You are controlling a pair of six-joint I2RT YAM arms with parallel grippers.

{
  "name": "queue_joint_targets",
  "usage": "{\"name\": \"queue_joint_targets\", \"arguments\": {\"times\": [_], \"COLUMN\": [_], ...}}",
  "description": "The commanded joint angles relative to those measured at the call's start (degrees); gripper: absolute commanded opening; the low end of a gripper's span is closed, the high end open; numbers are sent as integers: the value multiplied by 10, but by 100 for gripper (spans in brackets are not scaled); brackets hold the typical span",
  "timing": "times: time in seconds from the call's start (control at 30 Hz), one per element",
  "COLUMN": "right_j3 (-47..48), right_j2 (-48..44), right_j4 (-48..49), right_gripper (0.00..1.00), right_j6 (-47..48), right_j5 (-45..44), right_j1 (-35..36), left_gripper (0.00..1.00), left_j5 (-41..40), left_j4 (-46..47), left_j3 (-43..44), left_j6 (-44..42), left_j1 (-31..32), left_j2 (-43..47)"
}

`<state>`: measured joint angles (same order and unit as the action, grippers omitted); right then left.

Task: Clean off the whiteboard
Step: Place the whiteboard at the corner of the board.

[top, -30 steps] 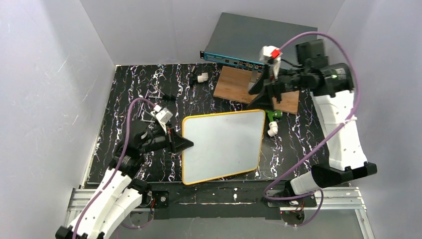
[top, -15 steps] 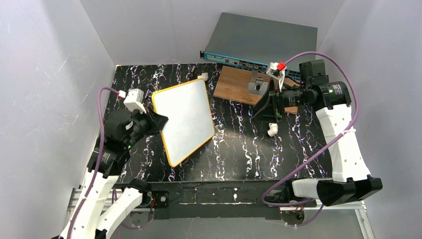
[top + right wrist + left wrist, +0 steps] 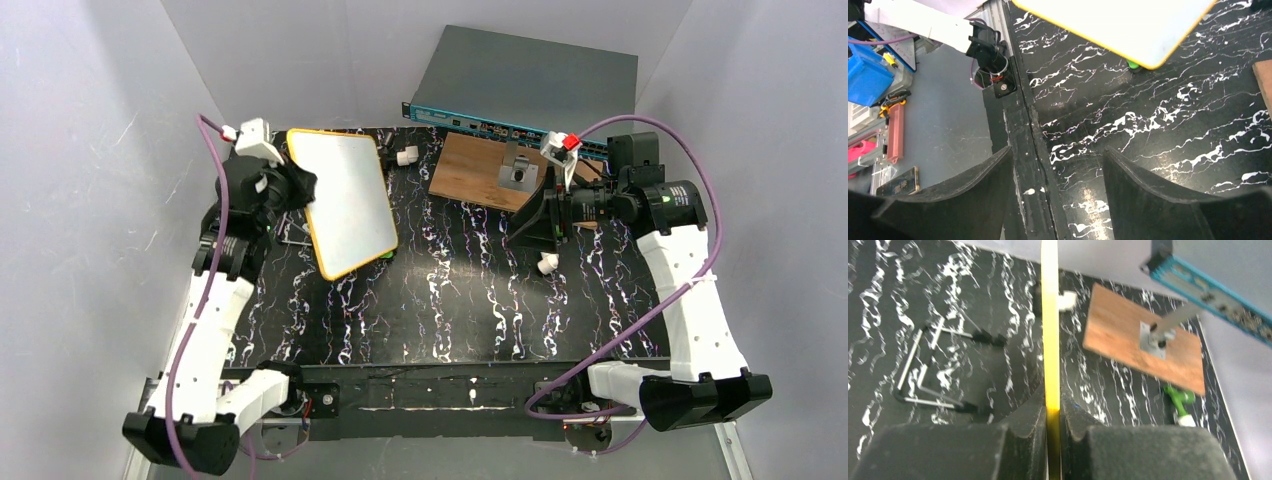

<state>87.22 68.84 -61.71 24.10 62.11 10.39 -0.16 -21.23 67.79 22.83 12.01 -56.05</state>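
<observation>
Pinched hard, the left gripper's (image 3: pixel 300 188) jaws clamp the yellow rim of the whiteboard (image 3: pixel 345 200). The left wrist view shows it edge-on, a dark finger (image 3: pixel 1023 425) pressed against each side of the rim. The whiteboard is up at the far left of the table (image 3: pixel 450 310), tilted steeply, with its white face turned toward the middle and its low corner down near the tabletop. No marks show on that face from above. A small green piece (image 3: pixel 1134 65) peeks out just below the low corner.

Over on the right, the right gripper (image 3: pixel 1055 157) hangs with its jaws spread wide. Nothing but marbled tabletop and the table's front edge with its dark rail shows between them. It hovers just in front of the wooden board (image 3: pixel 475 170), well apart from the whiteboard.

A metal bracket (image 3: pixel 517 172) stands on the wooden board, and a grey rack unit (image 3: pixel 530 80) sits behind it against the back wall. One white piece (image 3: pixel 547 263) lies just beside the right gripper and another (image 3: pixel 407 156) lies at the far edge, near the whiteboard's top corner. Bent metal rods (image 3: pixel 933 375) lie on the table to the left of the held rim.
</observation>
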Motion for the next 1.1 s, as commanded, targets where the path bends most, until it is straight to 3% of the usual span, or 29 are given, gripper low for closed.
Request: {"name": "queue_joint_targets", "arguments": {"times": [0.0, 0.27, 0.67, 1.07], "right_j3": [-15, -21, -28, -31], "right_j2": [-11, -1, 4, 13], "right_j4": [32, 38, 43, 43], "right_gripper": [72, 72, 72, 72], "right_j6": [-12, -16, -19, -17], "right_j5": [14, 20, 22, 28], "right_j1": [-5, -5, -5, -6], "left_gripper": [0, 0, 0, 0], "left_j5": [40, 123, 78, 69], "left_j4": [137, 203, 265, 416], "left_j3": [53, 101, 233, 186], "left_j6": [-5, 30, -13, -68], "left_j1": [-63, -98, -117, -154], "left_j2": [-36, -105, -241, -313]}}
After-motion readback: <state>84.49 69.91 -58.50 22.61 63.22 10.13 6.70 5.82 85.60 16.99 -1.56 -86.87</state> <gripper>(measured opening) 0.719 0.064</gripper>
